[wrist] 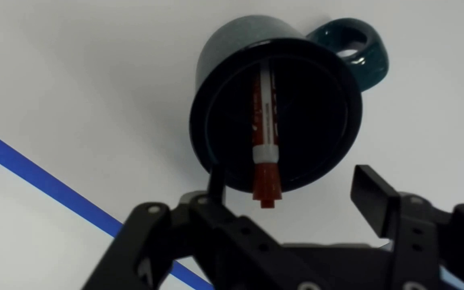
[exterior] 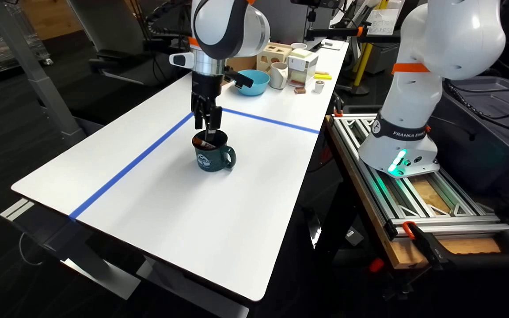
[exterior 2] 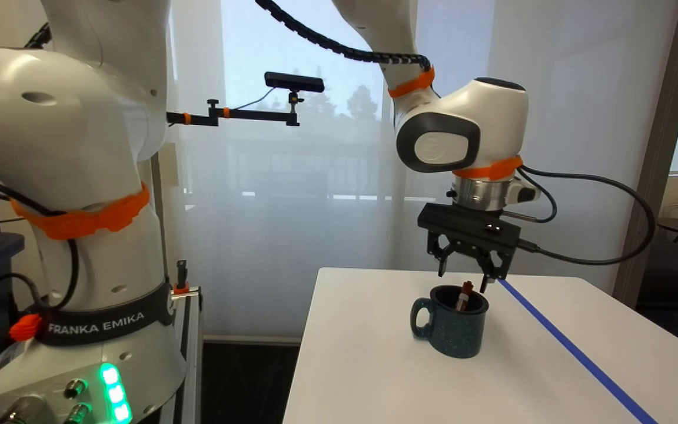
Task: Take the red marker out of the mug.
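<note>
White desk, pincer gaping wide, empty; wrist view's got marker in mug running 12-to-6 o'clock, cap nearest pincer.

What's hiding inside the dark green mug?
A red marker leans inside the dark green mug, capped end poking out. The marker covers whatever is right beneath it, and the mug's bottom is too dark to tell more.

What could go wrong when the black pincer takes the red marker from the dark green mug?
The red capped marker leans inside the dark green speckled mug; gripped by its cap, it might uncap, leaving the rest behind. In the wrist view, one finger of the open black pincer overlaps the rim: lowering it could hit and tip the mug.
</note>
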{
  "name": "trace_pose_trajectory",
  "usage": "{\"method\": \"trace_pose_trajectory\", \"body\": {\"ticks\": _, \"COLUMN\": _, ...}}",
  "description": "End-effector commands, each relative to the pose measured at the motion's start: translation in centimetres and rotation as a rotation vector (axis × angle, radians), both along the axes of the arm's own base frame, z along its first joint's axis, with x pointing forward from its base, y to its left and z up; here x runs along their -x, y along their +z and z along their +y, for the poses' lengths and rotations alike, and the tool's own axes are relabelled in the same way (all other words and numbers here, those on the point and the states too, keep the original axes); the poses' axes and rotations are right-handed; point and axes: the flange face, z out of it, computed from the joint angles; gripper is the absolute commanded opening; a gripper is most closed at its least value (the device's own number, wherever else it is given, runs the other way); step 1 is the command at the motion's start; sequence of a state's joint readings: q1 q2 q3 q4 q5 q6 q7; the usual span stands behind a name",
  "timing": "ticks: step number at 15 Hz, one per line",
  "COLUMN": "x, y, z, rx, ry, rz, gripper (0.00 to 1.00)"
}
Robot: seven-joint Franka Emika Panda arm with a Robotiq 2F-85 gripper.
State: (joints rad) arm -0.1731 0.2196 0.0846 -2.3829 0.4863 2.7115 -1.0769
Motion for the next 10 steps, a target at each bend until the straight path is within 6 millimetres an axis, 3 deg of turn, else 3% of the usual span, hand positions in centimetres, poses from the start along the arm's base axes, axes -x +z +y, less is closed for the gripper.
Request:
{"method": "trace_pose_trajectory", "body": {"ticks": 1, "x": -0.2, "y": -0.2, "z": -0.3, "rx": -0.004, "ry": 0.014, "rz": -0.027, "gripper": 0.50}}
{"method": "trace_pose_trajectory", "body": {"ticks": 10, "x": -0.3, "y": -1.7, "z": -0.6, "rx": 0.001, "ry": 0.011, "rz": -0.033, "gripper": 0.49}}
